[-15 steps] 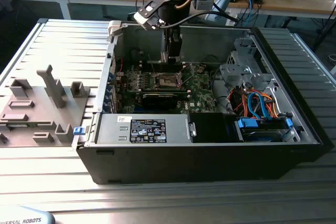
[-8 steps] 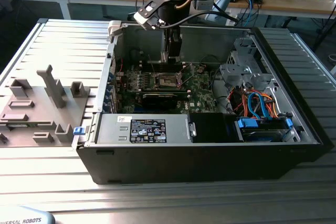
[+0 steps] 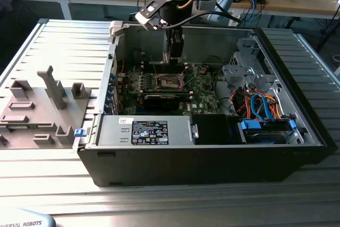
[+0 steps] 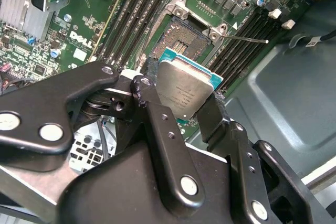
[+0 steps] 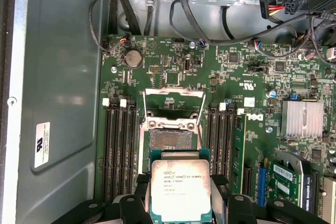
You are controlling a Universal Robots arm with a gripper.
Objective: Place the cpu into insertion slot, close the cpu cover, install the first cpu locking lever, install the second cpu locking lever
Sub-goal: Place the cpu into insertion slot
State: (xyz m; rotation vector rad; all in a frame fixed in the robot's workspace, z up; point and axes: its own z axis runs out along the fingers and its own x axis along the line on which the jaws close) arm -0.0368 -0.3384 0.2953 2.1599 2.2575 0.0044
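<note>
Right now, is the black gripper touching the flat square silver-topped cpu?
Touching. In the second wrist view the gripper clamps the cpu by two opposite edges, its fingers pressed against it.

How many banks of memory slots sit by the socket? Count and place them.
2: one bank and the other bank flank the insertion slot; the tool and its cpu may hide parts.

Inside the open computer case [image 3: 202,163].
The cpu [image 5: 180,190], clamped in the gripper [image 4: 184,85], hangs over the circuit board [image 5: 231,77]; the insertion slot [image 5: 169,139] lies between two banks of memory slots [image 5: 118,145].
</note>
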